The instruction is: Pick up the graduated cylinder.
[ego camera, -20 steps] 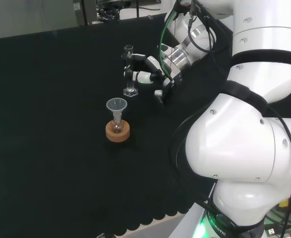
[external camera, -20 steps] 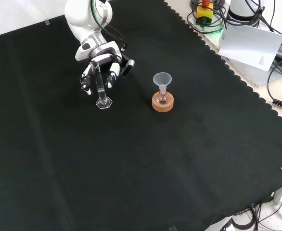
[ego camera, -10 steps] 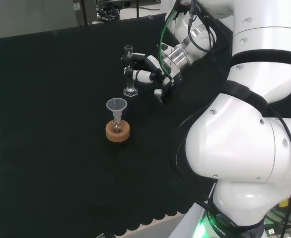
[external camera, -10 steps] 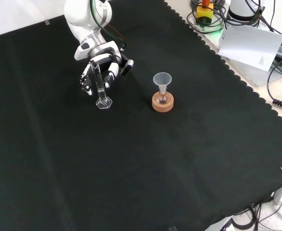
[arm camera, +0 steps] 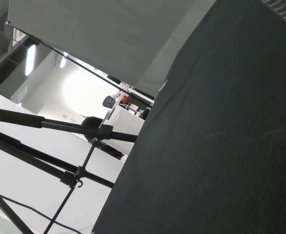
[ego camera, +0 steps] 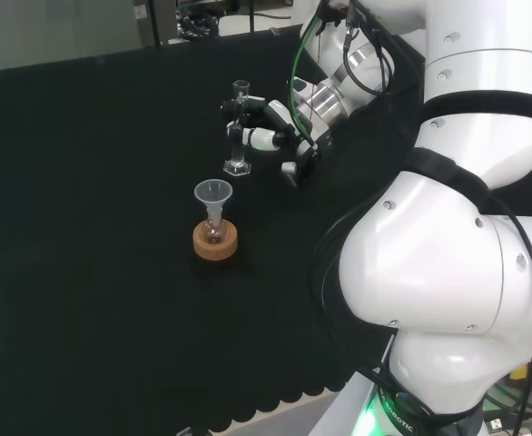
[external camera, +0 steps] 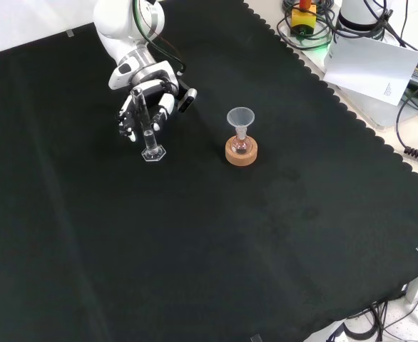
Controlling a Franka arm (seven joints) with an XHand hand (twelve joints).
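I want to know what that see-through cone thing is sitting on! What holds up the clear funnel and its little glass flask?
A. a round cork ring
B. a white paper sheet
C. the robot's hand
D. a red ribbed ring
A: the clear funnel stands in a small glass flask resting in a round brown cork ring on the black cloth, apart from the black and white hand around the tall clear graduated cylinder.

- A clear funnel [external camera: 240,117] sat in a small flask [external camera: 240,144] on a cork ring stand [external camera: 241,153], upright on the black cloth [external camera: 216,249].
- A white sheet of paper [external camera: 371,68] lay beyond the cloth's scalloped edge, beside black cables [external camera: 417,114].
- Black tripod legs [arm camera: 50,161] stood beyond the cloth.
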